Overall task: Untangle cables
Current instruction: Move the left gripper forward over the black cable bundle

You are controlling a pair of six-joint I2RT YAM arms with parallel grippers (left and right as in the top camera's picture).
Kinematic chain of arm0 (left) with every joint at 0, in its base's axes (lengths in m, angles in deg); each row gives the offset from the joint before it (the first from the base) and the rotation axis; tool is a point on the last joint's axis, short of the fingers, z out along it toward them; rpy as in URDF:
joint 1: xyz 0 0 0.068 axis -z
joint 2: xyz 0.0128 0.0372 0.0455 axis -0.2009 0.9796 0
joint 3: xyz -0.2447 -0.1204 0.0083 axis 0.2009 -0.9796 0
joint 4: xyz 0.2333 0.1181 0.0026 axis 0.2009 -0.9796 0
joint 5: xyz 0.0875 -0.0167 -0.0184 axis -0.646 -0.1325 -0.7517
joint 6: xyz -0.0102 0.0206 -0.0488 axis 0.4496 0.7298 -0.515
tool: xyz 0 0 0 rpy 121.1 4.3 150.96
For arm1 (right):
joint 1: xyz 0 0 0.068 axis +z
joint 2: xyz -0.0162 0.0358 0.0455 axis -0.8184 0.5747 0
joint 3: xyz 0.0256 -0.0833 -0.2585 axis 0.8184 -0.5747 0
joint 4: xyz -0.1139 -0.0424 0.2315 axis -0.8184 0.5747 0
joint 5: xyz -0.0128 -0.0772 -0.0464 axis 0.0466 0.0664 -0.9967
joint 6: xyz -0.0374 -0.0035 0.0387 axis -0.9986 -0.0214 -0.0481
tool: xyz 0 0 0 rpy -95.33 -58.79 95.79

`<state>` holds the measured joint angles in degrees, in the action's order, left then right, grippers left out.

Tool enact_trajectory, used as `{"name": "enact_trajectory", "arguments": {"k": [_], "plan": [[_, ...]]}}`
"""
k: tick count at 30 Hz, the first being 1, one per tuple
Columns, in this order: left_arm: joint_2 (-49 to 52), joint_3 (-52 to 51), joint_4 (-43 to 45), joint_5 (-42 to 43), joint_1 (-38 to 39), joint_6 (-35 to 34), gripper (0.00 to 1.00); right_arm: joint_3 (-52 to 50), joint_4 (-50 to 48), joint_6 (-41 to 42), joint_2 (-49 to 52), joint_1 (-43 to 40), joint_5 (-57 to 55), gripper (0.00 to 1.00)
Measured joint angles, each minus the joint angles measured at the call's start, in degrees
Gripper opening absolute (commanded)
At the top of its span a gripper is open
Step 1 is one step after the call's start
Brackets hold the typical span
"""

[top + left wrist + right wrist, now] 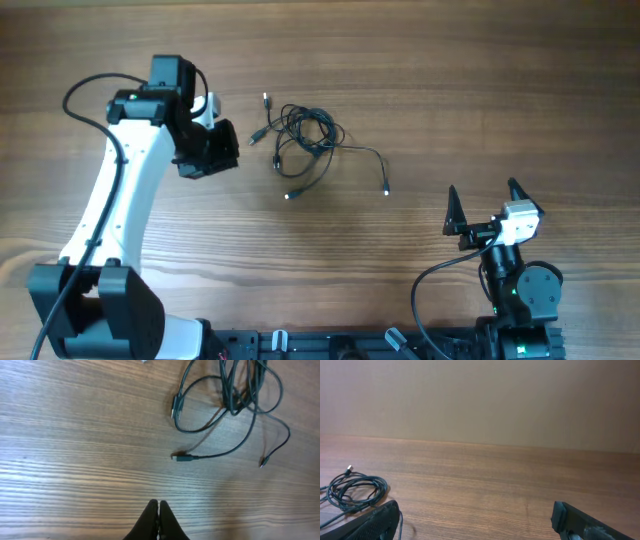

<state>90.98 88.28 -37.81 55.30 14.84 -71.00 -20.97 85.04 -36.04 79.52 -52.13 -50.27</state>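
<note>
tangled cables (305, 130) lie upper centre on the table (450, 80); left pincer (158, 519) pressed together, right pincer (482, 190) spread wide.

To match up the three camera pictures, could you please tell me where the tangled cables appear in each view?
Overhead: the cables lie slightly left of centre, in the upper half.
Left wrist: the cables fill the top right, with loose ends trailing toward the middle.
Right wrist: the cables sit at the lower left edge.
Shared landmark: the wooden table beneath them in every view.
</note>
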Motion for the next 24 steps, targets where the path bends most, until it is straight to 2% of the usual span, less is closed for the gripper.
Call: {"name": "enact_trajectory", "arguments": {"k": [13, 14, 15, 17, 19, 21, 24], "plan": [[0.00, -15.67, 11.34, 0.04, 9.09, -12.92, 0.04, 0.00, 0.00, 0.00, 0.00, 0.00, 0.00, 1.00], [0.00, -17.46, 12.83, 0.07, 10.27, -13.51, 0.10, 0.00, 0.00, 0.00, 0.00, 0.00, 0.00, 1.00], [0.00, -18.21, 13.97, 0.02, 10.80, -13.92, 0.25, 0.00, 0.00, 0.00, 0.00, 0.00, 0.00, 1.00], [0.00, -18.84, 16.52, -0.28, 11.52, -14.69, 0.68, 0.00, 0.00, 0.00, 0.00, 0.00, 0.00, 1.00], [0.00, -18.88, 19.21, -1.75, 11.82, -16.11, 0.89, 0.00, 0.02, 0.00, 0.00, 0.00, 0.00, 0.99], [0.00, -18.93, 22.99, -4.66, 11.87, -18.88, 0.91, 0.00, 0.00, 0.00, 0.00, 0.00, 0.00, 1.00], [0.00, -18.97, 27.74, -8.44, 11.87, -21.11, 0.88, 0.00, 0.00, 0.00, 0.00, 0.00, 0.00, 1.00]]}}
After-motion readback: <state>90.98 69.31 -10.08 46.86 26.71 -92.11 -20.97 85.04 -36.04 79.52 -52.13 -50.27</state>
